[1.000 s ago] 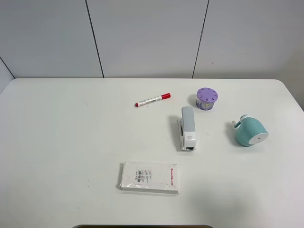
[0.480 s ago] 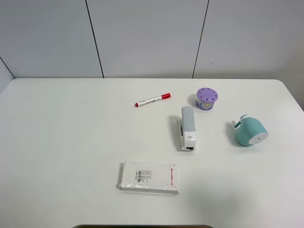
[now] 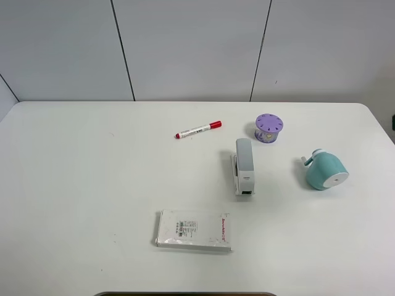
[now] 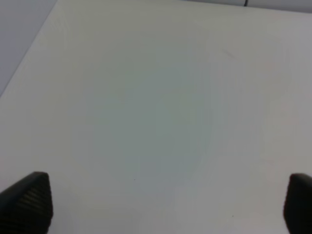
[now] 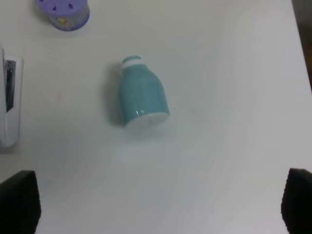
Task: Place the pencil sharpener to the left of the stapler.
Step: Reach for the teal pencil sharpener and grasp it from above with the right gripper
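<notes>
The teal pencil sharpener (image 3: 326,171) lies on its side at the right of the white table, its flat white end face toward the front; the right wrist view shows it too (image 5: 142,99). The light-grey stapler (image 3: 244,166) lies lengthwise in the middle, left of the sharpener, and its edge shows in the right wrist view (image 5: 9,102). My right gripper (image 5: 156,204) is open, its dark fingertips wide apart, well short of the sharpener. My left gripper (image 4: 156,204) is open over bare table. Neither gripper appears in the exterior view.
A purple round spool with holes (image 3: 269,127) stands behind the stapler. A red-capped white marker (image 3: 198,130) lies farther left. A flat white rectangular box (image 3: 194,230) rests near the front edge. The table's right edge (image 5: 300,44) runs close to the sharpener.
None of the objects has moved. A small dark shape has come into sight at the right border of the exterior view.
</notes>
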Tool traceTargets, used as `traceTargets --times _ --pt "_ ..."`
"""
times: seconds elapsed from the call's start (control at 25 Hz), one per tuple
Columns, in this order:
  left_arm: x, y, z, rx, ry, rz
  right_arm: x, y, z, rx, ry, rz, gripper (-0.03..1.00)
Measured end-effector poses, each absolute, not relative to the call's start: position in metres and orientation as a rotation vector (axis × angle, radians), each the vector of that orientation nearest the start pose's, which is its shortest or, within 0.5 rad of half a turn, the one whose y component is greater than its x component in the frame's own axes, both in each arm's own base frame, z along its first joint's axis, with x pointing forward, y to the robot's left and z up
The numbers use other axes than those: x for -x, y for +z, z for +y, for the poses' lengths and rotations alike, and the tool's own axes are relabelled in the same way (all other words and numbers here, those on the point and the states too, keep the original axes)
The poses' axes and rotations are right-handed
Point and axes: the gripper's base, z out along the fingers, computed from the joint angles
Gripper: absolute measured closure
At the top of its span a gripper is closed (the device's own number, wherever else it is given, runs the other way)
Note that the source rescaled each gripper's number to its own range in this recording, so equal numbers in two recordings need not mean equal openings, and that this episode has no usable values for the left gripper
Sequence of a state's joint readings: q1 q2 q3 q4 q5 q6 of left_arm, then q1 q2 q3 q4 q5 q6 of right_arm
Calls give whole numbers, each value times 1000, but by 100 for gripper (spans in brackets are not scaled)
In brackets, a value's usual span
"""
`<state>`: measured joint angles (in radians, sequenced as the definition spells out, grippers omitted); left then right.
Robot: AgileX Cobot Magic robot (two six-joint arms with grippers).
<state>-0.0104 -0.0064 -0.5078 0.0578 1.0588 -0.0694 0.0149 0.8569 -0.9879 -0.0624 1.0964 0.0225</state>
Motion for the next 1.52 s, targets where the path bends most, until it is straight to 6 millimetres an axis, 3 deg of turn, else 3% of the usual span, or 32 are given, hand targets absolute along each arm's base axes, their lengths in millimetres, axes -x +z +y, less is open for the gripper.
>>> traceTargets --times 0.32,0.6,1.16,1.52 --pt "7 280 5 63 19 2026 -234 382 2 20 -62 2590 -3" --pt "7 280 5 63 19 2026 -284 352 4 22 -59 2741 -3" --pt "7 280 5 63 19 2026 -329 280 6 36 -66 2979 -3" --pt "7 280 5 63 19 2026 -340 260 6 70 -70 3031 -3"
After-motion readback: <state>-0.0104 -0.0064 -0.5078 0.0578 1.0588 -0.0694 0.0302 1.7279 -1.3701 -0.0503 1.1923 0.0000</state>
